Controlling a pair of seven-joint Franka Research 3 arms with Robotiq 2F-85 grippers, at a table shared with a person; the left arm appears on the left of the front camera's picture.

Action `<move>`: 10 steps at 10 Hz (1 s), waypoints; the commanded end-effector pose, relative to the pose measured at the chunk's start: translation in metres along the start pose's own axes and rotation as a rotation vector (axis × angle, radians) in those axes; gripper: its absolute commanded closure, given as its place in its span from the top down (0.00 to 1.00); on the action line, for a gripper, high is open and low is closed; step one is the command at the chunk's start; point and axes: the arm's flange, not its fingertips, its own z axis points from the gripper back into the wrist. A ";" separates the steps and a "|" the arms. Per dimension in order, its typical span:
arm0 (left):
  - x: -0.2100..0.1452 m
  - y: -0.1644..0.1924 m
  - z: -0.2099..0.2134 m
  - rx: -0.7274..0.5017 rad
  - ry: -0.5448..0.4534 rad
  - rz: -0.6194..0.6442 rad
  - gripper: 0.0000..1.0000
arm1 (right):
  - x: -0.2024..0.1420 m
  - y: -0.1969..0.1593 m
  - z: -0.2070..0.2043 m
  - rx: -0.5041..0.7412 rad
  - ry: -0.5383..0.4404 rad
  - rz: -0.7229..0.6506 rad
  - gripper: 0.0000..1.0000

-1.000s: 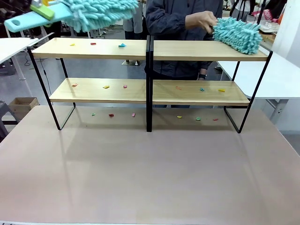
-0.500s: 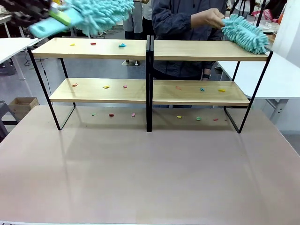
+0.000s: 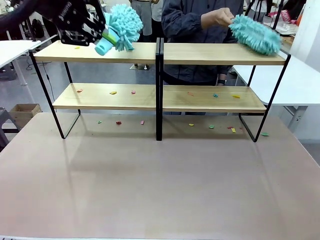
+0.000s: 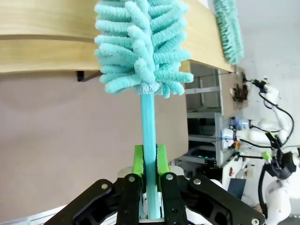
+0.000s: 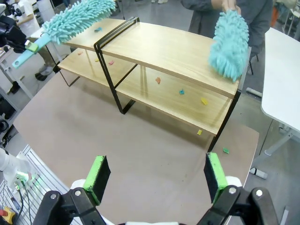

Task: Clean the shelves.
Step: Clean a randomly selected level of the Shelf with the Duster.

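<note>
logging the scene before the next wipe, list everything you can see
shelves: two joined racks, light wood, black frames, on the table
left duster: one, teal, over the left top board
right duster: one, teal, at the right top board's end
scraps: over a dozen, mixed colours, lower boards and tabletop
table: one, grey-brown, under the shelves
side tables: two, white, left and right
cardboard box: one, brown, floor at left
person's hand: one, holding right duster
left gripper: black, green pads, shut on left duster's handle
right gripper: open, above the table
</note>
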 end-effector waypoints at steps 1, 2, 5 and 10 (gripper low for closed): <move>-0.001 0.004 -0.006 0.039 -0.026 0.017 0.13 | -0.001 0.000 0.000 0.004 0.000 -0.001 1.00; 0.001 0.005 -0.012 0.030 -0.012 -0.022 0.13 | -0.001 0.000 0.000 0.004 0.000 -0.001 1.00; 0.003 0.012 -0.032 0.073 0.041 0.004 0.00 | -0.001 0.000 0.000 0.004 0.000 -0.001 1.00; 0.016 0.030 0.001 0.214 -0.009 0.006 0.00 | -0.001 0.000 0.000 0.004 0.000 -0.001 1.00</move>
